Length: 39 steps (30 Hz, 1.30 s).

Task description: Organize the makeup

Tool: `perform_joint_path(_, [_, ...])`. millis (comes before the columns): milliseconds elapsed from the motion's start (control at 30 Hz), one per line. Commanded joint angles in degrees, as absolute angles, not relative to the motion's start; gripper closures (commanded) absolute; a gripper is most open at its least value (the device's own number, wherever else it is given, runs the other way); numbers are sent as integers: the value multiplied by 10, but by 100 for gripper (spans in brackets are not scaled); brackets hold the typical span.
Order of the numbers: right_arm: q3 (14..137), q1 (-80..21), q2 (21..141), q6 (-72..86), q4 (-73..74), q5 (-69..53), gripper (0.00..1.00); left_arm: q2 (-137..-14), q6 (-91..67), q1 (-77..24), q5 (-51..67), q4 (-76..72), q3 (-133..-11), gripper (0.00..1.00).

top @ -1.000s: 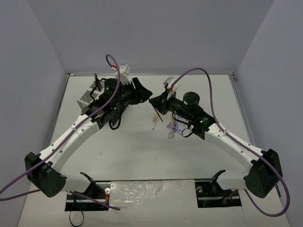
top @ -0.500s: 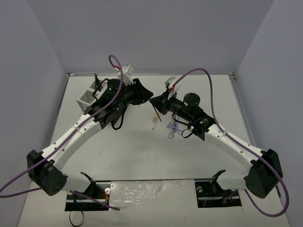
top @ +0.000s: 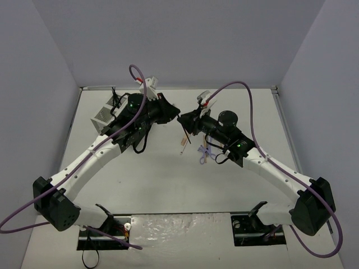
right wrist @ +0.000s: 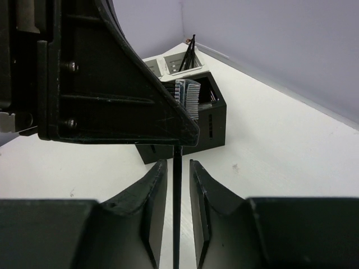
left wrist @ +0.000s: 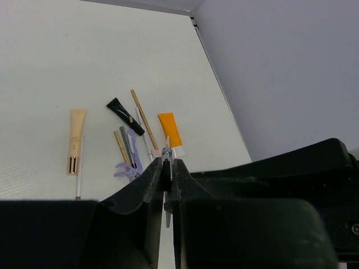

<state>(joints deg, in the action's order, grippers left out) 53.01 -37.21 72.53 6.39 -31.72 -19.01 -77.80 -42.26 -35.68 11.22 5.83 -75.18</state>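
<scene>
standing at far left, the white mesh box (top: 104,115) and the black mesh box (right wrist: 207,123), some pieces already sticking up inside. pinching the upper end of the thin black pencil (right wrist: 176,213) with the left gripper (left wrist: 166,168), fingers pressed together on it. hanging above the table between both grippers. standing slightly spread around its shaft, the right gripper (right wrist: 178,168), seemingly not touching. looking light, stiff, smooth, probably slippery; better gripping near the middle. lying further right, the lilac looped piece (left wrist: 128,168) and the orange tube (left wrist: 170,130).
</scene>
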Motion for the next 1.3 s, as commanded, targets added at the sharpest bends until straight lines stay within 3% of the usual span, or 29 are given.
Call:
perform_joint_path(0, [539,-374,704,61,-370,-169,53,-769,-401,-360,96,24,-769,100])
perform_joint_path(333, [506,-355,652,46,-290,-84,3,-788,-269,-281,-37,118,-853,100])
perform_joint_path(800, [423,-349,571,58,-239,-10,0,-906,-103,-87,-141,61,-995,100])
perform_joint_path(1267, [402,-350,568,65,-230,-2,0,-1084,-102,-31,-96,56,-1106,100])
